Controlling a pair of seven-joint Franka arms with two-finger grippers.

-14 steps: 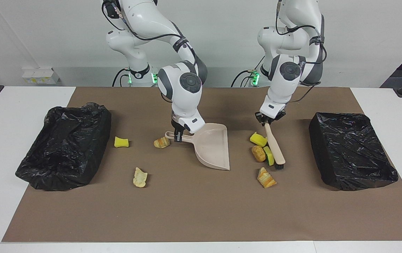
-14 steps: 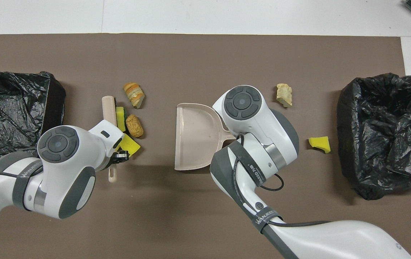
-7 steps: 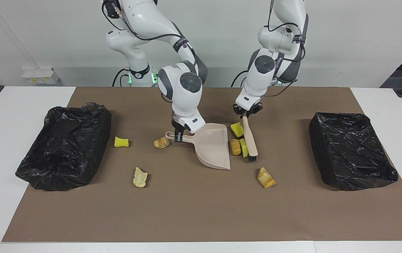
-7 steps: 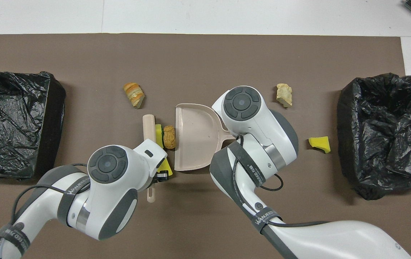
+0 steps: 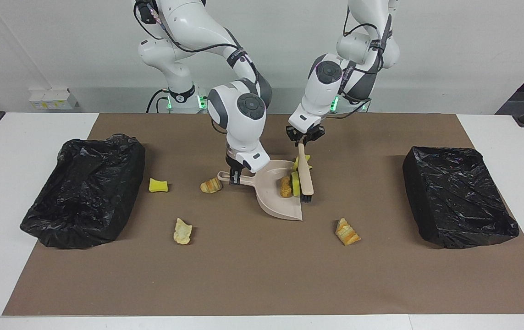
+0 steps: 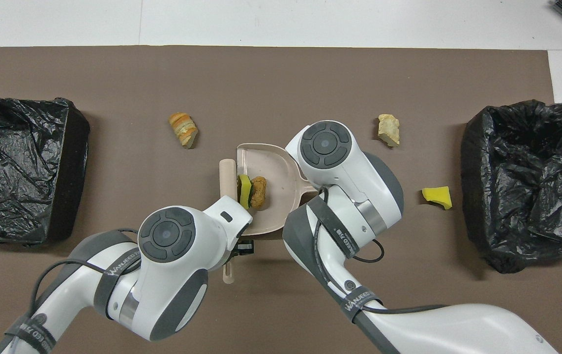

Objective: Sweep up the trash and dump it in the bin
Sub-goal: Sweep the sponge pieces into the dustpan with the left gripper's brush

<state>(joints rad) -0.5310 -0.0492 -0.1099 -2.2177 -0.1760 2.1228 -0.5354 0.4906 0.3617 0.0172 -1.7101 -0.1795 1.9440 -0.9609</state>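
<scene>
Two grippers: both mine, both pinching a tool.
Left gripper point(image 5: 305, 141): pressed tight on the top of the brush handle, over the dustpan's open mouth.
Brush point(image 5: 306, 176): beige handle, dark bristles on the mat at the dustpan's lip, tilted, lying along the mouth edge.
Right gripper point(image 5: 233, 178): clamped on the dustpan's handle, near the middle of the mat.
Dustpan point(image 5: 274, 204): beige, resting on the brown mat point(image 5: 262, 275), mouth turned toward my left arm's end of the table.
Trash in the pan: a golden-brown lump point(image 5: 285, 187) and a green-backed yellow sponge chunk point(image 5: 295, 184) sit just inside the mouth, touching each other, the sponge against the brush.
Trash at the lip: another yellow sponge piece point(image 5: 301, 161) by the brush handle, at the pan's corner nearer to me; I cannot tell whether it is inside.
Trash on the mat: a bread lump point(image 5: 211, 185) just beside the pan's handle end; a yellow sponge chunk point(image 5: 158, 185) near the bin at my right arm's end; a pale lump point(image 5: 182, 231) farther from me than those; a striped bread piece point(image 5: 347, 232) farther from me than the brush.
Bins: one black-lined bin point(image 5: 83, 188) at my right arm's end, one point(image 5: 459, 197) at my left arm's end, both well apart from the dustpan.
</scene>
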